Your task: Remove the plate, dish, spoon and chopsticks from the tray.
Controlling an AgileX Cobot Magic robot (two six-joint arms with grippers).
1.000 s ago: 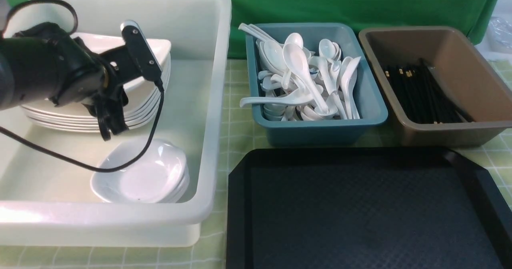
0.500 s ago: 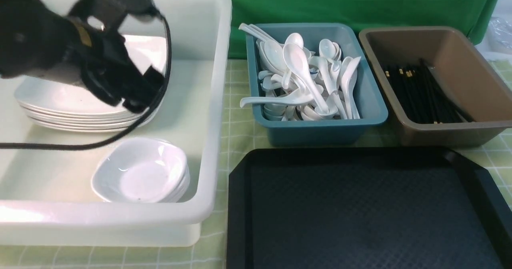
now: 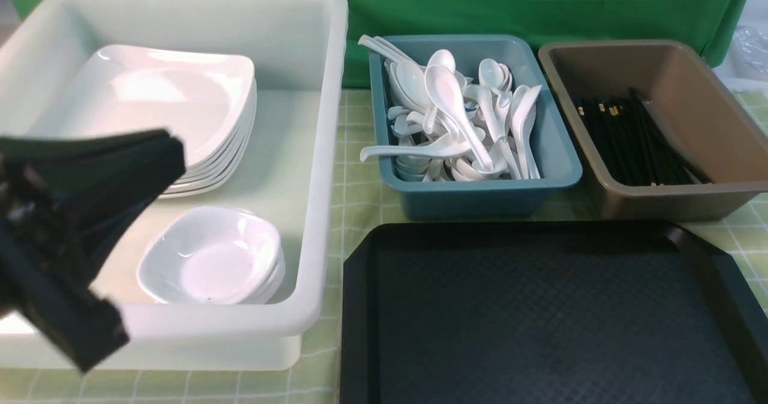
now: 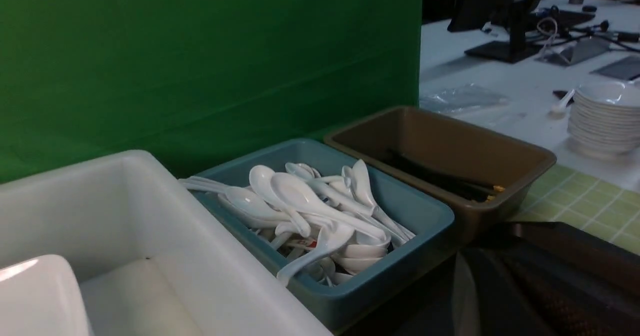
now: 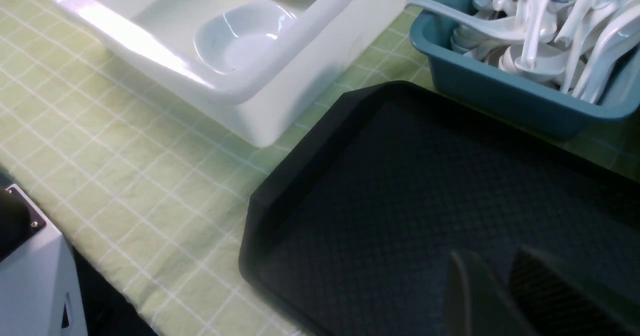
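1. Four kinds of tableware are to be removed, and none lies on the tray [image 3: 540, 308]; its textured floor is bare in the front and right wrist views.
2. Item locations:
   - The plate [image 3: 156, 92] tops a stack at the far left of the white tub [image 3: 327, 122].
   - The dish [image 3: 210, 260] tops a smaller stack in the tub's near part, just in front of the plates.
   - The spoon [image 3: 447, 101] lies in the heap in the teal bin [image 3: 480, 200]; which one is the task's cannot be told.
   - The chopsticks [image 3: 636, 140] lie in the brown bin [image 3: 708, 92].
3. The left gripper [image 3: 141, 242] hangs at the tub's near left corner, jaws spread wide and holding nothing.
4. The right gripper [image 5: 505, 296] sits high over the tray's near side. Its fingers are blurred at the frame edge, so released or clenched cannot be told. Nothing is seen between them.
5. Judgement: clearing looks complete. The step in hand is parking the left arm.
6. Procedure for a clean retreat:
   - Keep the lower finger above the tub's front rim while moving sideways.
   - Keep the jaws spread so that no finger hooks the dish stack.
   - Route the arm away from the plates; a knock could shift the stack.
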